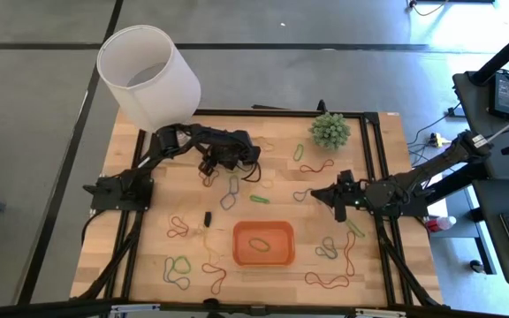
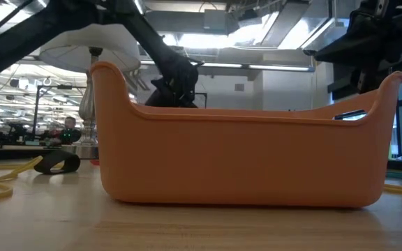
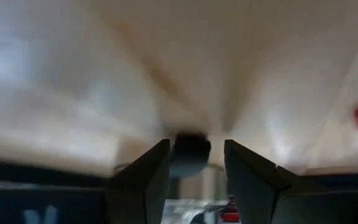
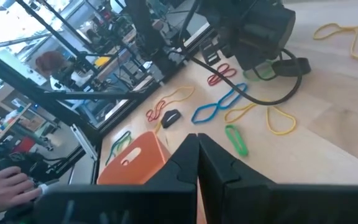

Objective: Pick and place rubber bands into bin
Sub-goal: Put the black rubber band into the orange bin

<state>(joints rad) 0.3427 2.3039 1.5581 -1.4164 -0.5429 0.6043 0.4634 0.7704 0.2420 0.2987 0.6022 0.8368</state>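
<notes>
- The left gripper (image 1: 253, 168) is extended over the far half of the worktop (image 1: 148, 238); in its wrist view its fingers (image 3: 143, 180) stand apart, with nothing seen clamped between them.
- A green rubber band (image 1: 260, 199) lies just beside the left gripper on its near side, and a blue-grey band (image 1: 230, 192) lies close by.
- The bin (image 1: 262, 244) sits well nearer the front edge than the left gripper, roughly between the two arms; one green band (image 1: 260, 243) lies inside it.
- The right gripper (image 1: 315, 194) is held well above the worktop, pointing toward the left gripper; its fingers (image 4: 185, 163) are pressed together and nothing is held.
- A grey band (image 1: 302, 194) lies just ahead of the right gripper's tip.
- Further rubber bands (image 1: 330, 281) in red, green, yellow and tan are scattered across the worktop on all sides of the bin.
- A small black piece (image 1: 208, 217) lies between the left gripper and the bin.
- A white lampshade (image 1: 148, 75) stands tilted at the far corner behind the left arm; a small green plant (image 1: 330, 131) stands beyond the right gripper.
</notes>
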